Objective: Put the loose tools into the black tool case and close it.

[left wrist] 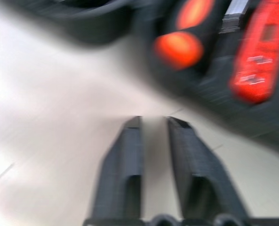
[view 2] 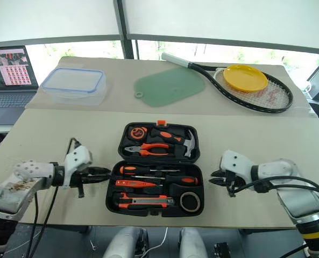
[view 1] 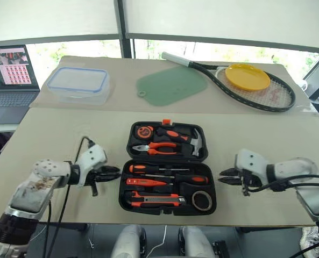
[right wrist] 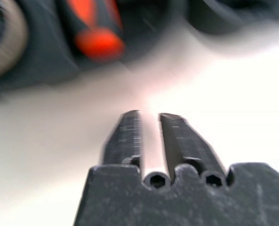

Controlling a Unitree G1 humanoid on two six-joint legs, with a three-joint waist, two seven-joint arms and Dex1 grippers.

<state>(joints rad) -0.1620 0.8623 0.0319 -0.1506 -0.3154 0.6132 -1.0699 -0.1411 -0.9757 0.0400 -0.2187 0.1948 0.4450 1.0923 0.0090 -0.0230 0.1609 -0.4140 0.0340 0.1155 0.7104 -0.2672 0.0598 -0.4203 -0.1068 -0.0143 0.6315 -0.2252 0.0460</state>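
black tool case lies open at bench front edge, centre, loose tools seated inside | left gripper beside its left side, slightly parted, empty | right gripper beside its right side, slightly parted, empty

i see a beige desk in two joined sections. at its centre the black tool case lies open. at 11 o'clock sits a clear container, at 12 a green cutting mat, at 1 a racket under a yellow plate.
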